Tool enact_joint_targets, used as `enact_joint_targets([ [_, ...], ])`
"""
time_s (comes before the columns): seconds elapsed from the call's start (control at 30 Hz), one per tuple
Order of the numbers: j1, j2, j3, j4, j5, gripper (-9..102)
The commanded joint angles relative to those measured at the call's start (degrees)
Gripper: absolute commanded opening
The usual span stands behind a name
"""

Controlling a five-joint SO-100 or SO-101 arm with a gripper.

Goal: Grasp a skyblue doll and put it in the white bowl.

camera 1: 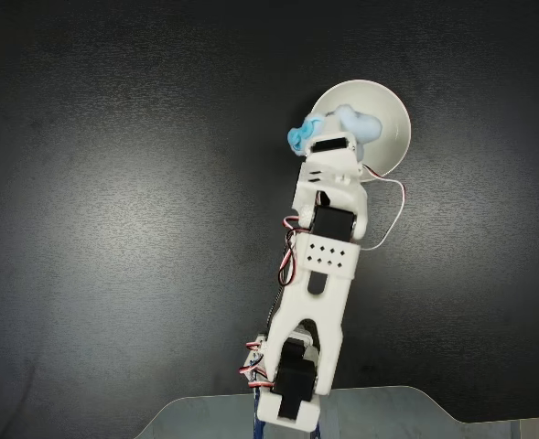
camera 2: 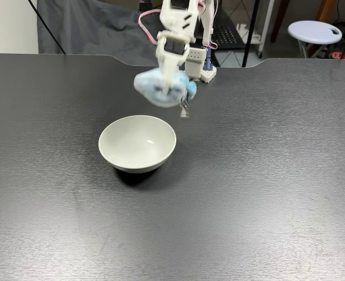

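Fixed view from the front had the gripper [camera 2: 167, 92] clenched around the skyblue doll [camera 2: 160, 89], carrying it in the air just past the far rim of the white bowl [camera 2: 137, 143]. Transport was the step in hand; next, I judged, a short reach nearer over the bowl's middle, then letting go. The doll looked fuzzy, pale, squashed, turquoise trim on its right. From above, the doll [camera 1: 342, 126] overlapped the bowl's [camera 1: 388, 123] left side.
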Motion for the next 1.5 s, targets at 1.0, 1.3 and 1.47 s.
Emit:
enact_joint_targets([
  [1.0, 8.7, -13.1, -11.1, -8.3, 8.8, 11],
  [1.3, 8.6, -13.2, -11.1, -8.3, 8.8, 41],
  [1.47, 7.3, -13.3, -11.1, -8.2, 8.8, 50],
])
